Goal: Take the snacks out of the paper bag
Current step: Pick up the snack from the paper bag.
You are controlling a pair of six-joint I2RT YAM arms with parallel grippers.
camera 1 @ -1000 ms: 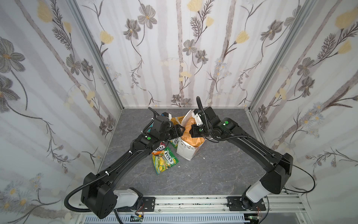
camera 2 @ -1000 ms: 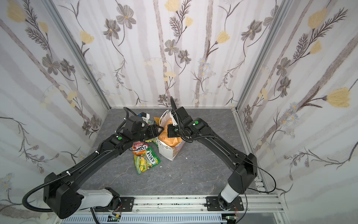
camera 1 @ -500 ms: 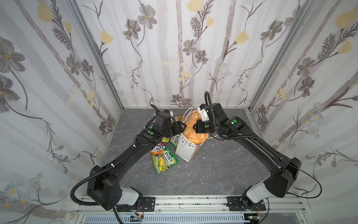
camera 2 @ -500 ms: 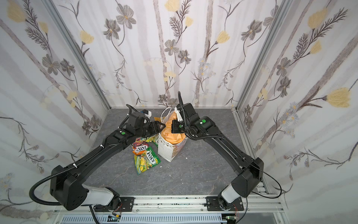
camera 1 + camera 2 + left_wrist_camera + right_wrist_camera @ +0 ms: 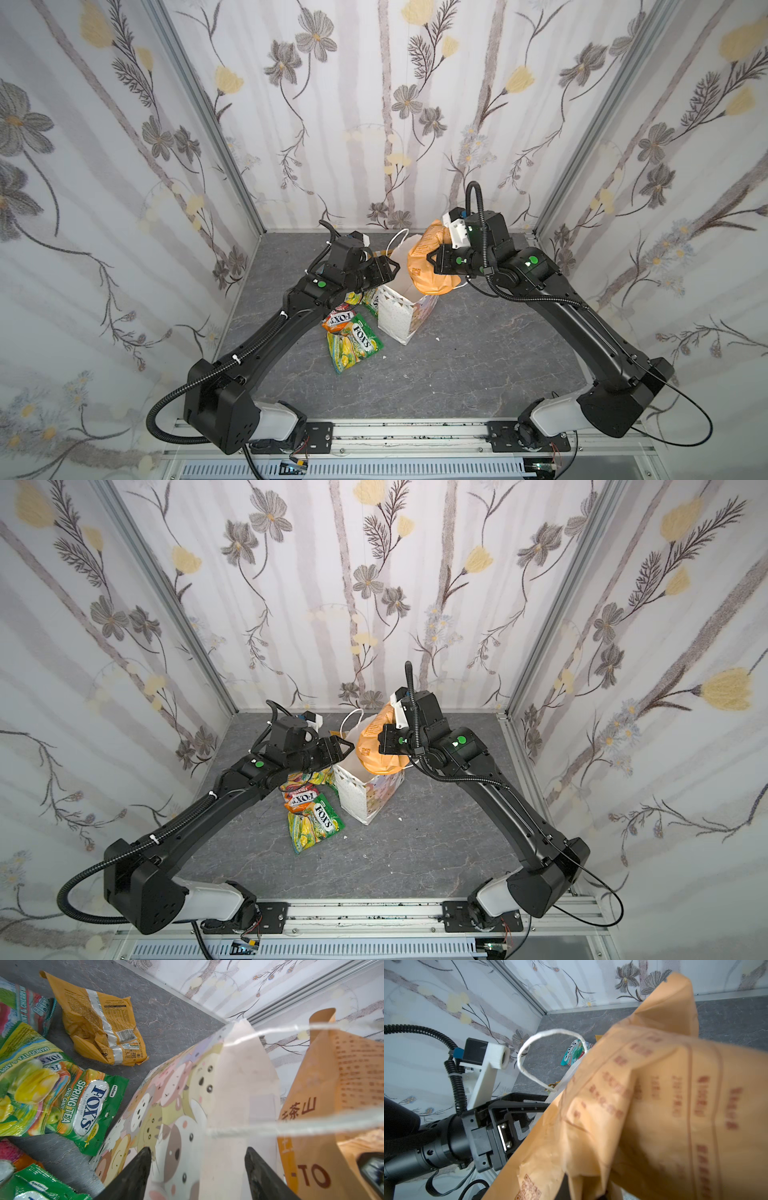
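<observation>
Noted right gripper (image 5: 436,262) clamped shut on crumpled upper part of orange-tan pouch (image 5: 426,270), raised over mouth of paper bag (image 5: 395,320), lower end near far rim, clearance not confirmable. Noted left gripper (image 5: 198,1169) with fingers spread either side of bag's near wall, not pinching; other packets (image 5: 353,340) lying on grey surface (image 5: 457,353) beside bag. Judged pouch light, soft, crinkly, liable to sag or slip: advise hold at sealed top fold, bag braced at rim.
</observation>
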